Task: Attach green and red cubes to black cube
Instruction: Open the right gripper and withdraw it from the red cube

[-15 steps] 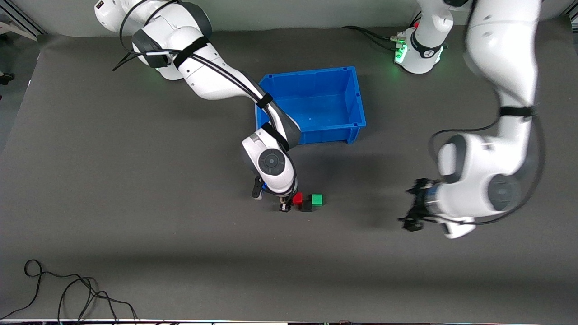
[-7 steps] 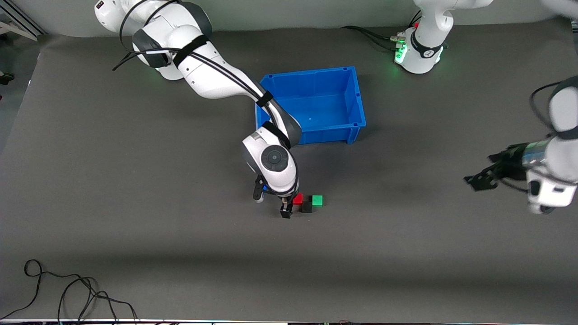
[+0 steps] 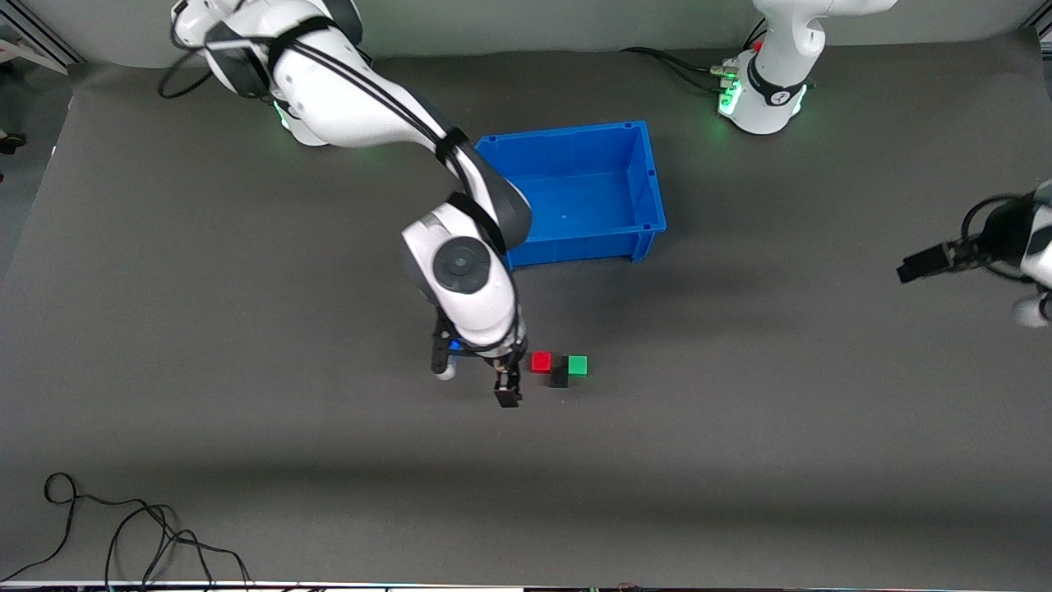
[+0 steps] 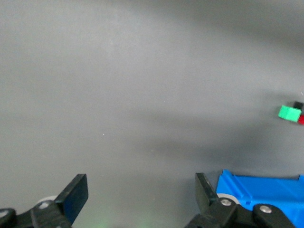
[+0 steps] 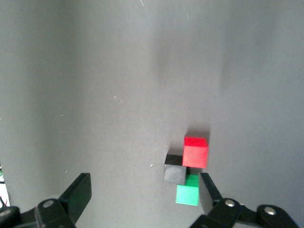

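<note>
The black cube (image 3: 559, 376) lies on the grey mat with the red cube (image 3: 541, 362) against it toward the right arm's end and the green cube (image 3: 578, 365) against it toward the left arm's end. The black cube sits slightly nearer the front camera than both. My right gripper (image 3: 507, 393) is open and empty over the mat just beside the red cube. Its wrist view shows the red cube (image 5: 195, 152), black cube (image 5: 174, 171) and green cube (image 5: 187, 194) beside the open right gripper (image 5: 142, 194). My left gripper (image 3: 914, 270) is open and empty over the left arm's end of the table, also seen in its wrist view (image 4: 141, 197).
A blue bin (image 3: 575, 191) stands on the mat farther from the front camera than the cubes; its rim shows in the left wrist view (image 4: 259, 190). A black cable (image 3: 123, 534) lies at the near corner at the right arm's end.
My right gripper has risen up from beside the red cube. My left arm has swung away to its own end of the table.
</note>
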